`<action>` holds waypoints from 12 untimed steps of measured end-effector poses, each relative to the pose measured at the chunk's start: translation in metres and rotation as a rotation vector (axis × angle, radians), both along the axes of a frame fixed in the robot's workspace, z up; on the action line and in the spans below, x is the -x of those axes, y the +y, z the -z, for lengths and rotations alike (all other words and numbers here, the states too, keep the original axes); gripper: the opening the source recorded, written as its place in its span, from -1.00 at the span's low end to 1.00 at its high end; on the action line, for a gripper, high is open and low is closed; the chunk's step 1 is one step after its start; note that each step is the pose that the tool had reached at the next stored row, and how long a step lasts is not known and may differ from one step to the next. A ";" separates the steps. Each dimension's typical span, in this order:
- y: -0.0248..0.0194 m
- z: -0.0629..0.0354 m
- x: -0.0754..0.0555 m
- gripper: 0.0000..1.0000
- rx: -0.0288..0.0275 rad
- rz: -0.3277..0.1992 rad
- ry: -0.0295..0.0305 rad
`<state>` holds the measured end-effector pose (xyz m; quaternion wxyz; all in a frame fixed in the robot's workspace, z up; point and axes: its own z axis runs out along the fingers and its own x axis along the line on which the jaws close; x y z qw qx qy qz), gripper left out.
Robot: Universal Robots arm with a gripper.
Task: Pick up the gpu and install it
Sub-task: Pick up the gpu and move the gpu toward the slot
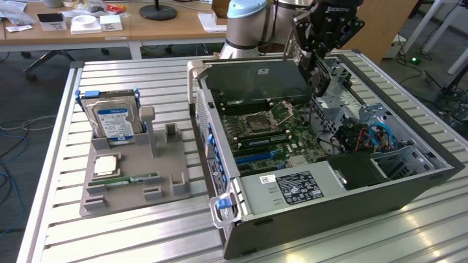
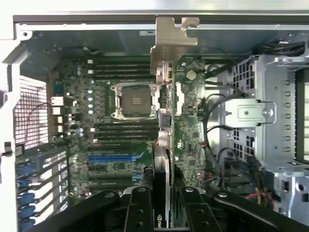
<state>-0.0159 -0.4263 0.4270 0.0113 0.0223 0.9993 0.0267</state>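
Now | fingers (image 2: 140, 212) clamp gpu (image 2: 163, 145) (edge-on) | above motherboard (image 2: 116, 159) inside open case (image 1: 329, 219)

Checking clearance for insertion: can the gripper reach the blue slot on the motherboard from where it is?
Likely yes. The case is open, nothing covers the blue slot, and the gripper, shut on the gpu, hangs above the motherboard. Cables lie beside the drive cage.

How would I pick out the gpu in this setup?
Find the big open computer case on the slatted table. Above its motherboard hangs the gripper, clamped on the gpu: a thin dark card seen edge-on, ending in a silvery metal bracket, unlike the blue-labelled hard drive standing in the grey holder.
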 end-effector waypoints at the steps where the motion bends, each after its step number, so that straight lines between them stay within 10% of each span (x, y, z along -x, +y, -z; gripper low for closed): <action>1: 0.0000 0.0000 -0.004 -0.47 -0.0001 0.000 0.0000; 12: 0.0000 0.0000 -0.048 -0.47 -0.0002 0.000 0.0000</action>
